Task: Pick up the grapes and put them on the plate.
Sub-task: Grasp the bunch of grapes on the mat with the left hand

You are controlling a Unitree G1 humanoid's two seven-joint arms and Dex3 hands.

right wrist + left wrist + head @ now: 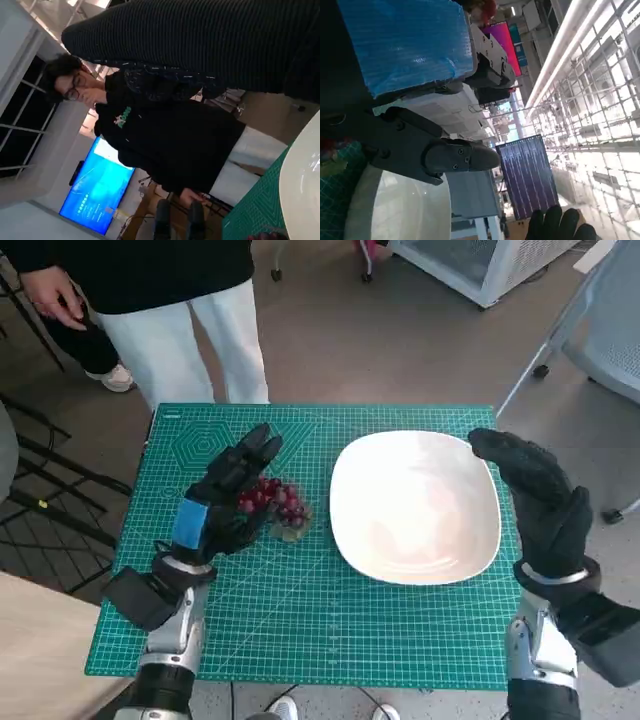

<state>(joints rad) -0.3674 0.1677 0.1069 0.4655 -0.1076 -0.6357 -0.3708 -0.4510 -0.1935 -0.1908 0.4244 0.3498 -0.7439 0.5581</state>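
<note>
A bunch of dark red grapes (280, 504) lies on the green cutting mat (300, 610), just left of the white plate (415, 505). My left hand (225, 502) hovers over the bunch's left side with its fingers (255, 452) stretched out towards the far edge, and part of the bunch is hidden under it. I cannot tell if it touches the grapes. My right hand (535, 495) is held open above the plate's right rim and holds nothing. The left wrist view shows the left hand's fingers (455, 155) straight, with the plate (395, 210) beyond them.
A person in white trousers (190, 340) and a black top (170, 135) stands at the table's far edge. A chair base (600, 350) is at the far right, and a pale tabletop at the near left. The mat ends close behind the plate.
</note>
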